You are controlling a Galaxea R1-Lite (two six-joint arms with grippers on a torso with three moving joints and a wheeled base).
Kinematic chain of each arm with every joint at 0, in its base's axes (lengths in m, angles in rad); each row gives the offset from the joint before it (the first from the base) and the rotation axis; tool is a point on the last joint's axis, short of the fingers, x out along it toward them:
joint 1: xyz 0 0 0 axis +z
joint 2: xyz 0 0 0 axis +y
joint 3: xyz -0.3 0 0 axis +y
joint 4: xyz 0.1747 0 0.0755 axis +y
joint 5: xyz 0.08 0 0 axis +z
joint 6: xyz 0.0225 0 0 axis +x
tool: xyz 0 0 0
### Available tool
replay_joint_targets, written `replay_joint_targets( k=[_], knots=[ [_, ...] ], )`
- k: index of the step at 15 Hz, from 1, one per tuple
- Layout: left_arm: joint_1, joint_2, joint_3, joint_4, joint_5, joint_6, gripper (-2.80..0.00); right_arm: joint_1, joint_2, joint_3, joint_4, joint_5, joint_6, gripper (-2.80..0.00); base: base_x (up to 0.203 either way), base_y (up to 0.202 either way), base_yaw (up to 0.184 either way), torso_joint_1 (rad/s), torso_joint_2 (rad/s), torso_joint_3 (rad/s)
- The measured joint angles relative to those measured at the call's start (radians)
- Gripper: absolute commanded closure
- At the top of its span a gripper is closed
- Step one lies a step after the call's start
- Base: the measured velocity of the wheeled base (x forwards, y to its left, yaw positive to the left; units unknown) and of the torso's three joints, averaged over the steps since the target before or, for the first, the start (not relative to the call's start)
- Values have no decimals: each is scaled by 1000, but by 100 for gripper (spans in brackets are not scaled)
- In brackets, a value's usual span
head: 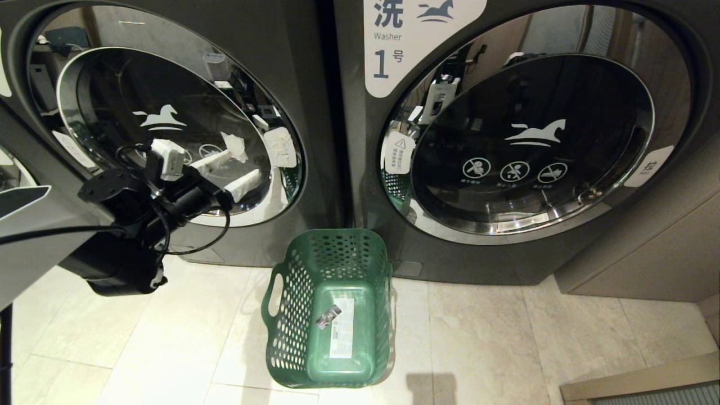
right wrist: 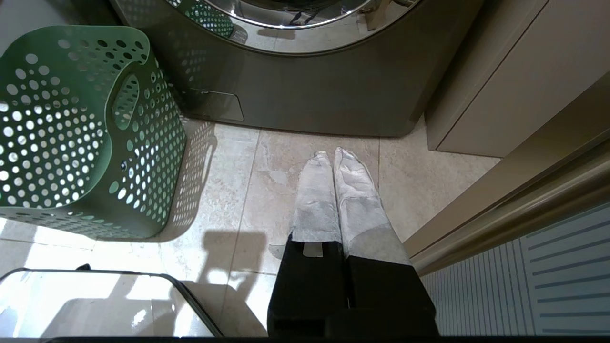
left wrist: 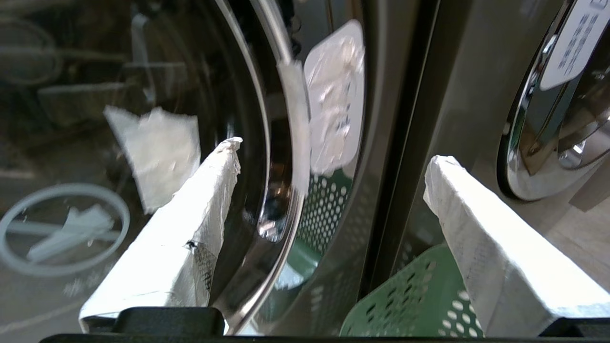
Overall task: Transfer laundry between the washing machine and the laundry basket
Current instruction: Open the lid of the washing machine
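The left gripper [head: 236, 169] holds its white-wrapped jaws wide apart and empty, raised level before the closed round glass door of the dark grey washing machine [head: 169, 129]. The right gripper [right wrist: 336, 159], jaws together, hangs over the pale floor tiles [right wrist: 267, 200]. The dark green perforated plastic laundry basket [head: 332, 253] stands empty of laundry between both machines.

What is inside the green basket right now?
Only a white label and a small dark patterned item on the floor of the basket; no laundry. The near wall hides a strip of floor.

light: dim indoor | glare: chrome door rim [head: 495, 225] | shadows: soft on floor [head: 478, 337] | left wrist: blurred
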Motion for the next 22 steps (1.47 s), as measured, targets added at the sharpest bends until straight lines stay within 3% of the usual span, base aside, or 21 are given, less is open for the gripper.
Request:
replay_joint_targets(
  k=[7, 15, 22],
  knots=[
    [-55, 18, -46, 0, 17, -3, -280, 0, 0, 0, 0, 0, 0, 0, 0, 0, 0, 0, 0, 0],
    [-103, 51, -114, 49, 114, 3, -280, 0, 0, 0, 0, 0, 0, 0, 0, 0, 0, 0, 0, 0],
    [-117, 83, -173, 85, 121, 10, -280, 0, 0, 0, 0, 0, 0, 0, 0, 0, 0, 0, 0, 0]
  ],
)
